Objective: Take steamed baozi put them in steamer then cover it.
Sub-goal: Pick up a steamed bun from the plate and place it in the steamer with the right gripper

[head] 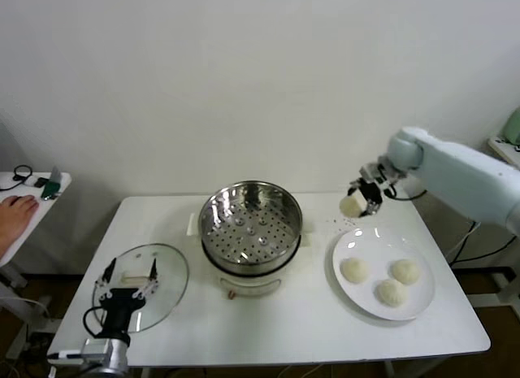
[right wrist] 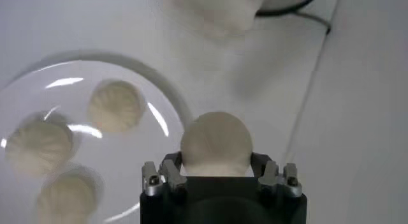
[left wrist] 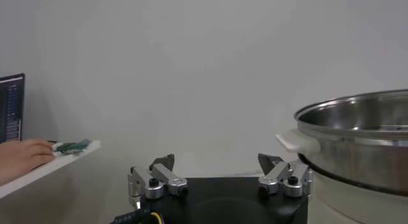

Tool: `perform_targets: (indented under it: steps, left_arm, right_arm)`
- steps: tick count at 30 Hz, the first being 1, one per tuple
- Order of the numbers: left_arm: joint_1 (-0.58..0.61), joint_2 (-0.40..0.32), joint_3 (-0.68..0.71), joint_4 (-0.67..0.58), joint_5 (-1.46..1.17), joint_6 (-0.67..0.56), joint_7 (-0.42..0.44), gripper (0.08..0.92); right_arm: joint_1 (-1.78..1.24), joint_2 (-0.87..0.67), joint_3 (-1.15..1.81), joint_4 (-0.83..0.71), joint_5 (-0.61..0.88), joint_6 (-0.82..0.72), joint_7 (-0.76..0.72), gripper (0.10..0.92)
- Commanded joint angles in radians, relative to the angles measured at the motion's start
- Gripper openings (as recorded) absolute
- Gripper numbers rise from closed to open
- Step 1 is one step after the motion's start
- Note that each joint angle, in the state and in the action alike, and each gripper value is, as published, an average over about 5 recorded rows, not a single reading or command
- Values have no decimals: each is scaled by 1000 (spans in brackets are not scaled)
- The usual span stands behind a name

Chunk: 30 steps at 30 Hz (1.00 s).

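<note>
My right gripper [head: 357, 201] is shut on one cream-white baozi [head: 351, 206] and holds it in the air above the table, between the white plate [head: 351, 290] and the steamer [head: 251, 222]. In the right wrist view the baozi [right wrist: 216, 144] sits between the fingers [right wrist: 171, 163]. Three more baozi [head: 354, 269] [head: 405, 271] [head: 391, 292] lie on the plate. The steel steamer basket stands empty on its white pot base at the table's middle. My left gripper [head: 130, 274] is open, at the front left over the glass lid [head: 166, 276].
The glass lid with a white handle lies flat at the table's front left. A side table [head: 24, 201] with a person's hand [head: 16, 209] stands at far left. The steamer's rim [left wrist: 357, 120] shows close by in the left wrist view.
</note>
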Motion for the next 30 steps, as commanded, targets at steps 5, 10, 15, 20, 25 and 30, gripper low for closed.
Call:
perform_targets:
  steps: [5, 10, 15, 20, 25, 30]
  left_arm:
    - [8, 10, 15, -3, 1, -1, 1, 823]
    - [14, 17, 24, 0, 1, -2, 1, 823]
    - [17, 17, 38, 3, 5, -2, 1, 823]
    - [20, 12, 49, -1, 8, -2, 1, 823]
    - [26, 13, 47, -7, 7, -2, 1, 823]
    - [30, 16, 36, -8, 2, -3, 0, 823]
  right_arm:
    - [282, 239, -175, 88, 4, 190, -5, 696]
    - [206, 372, -116, 74, -151, 283, 13, 696]
    - [83, 471, -54, 15, -362, 374, 49, 696]
    - [-50, 543, 9, -97, -538, 442, 92, 696]
    - [-120, 583, 28, -165, -614, 468, 122, 697]
    - [-163, 606, 52, -208, -654, 485, 139, 704]
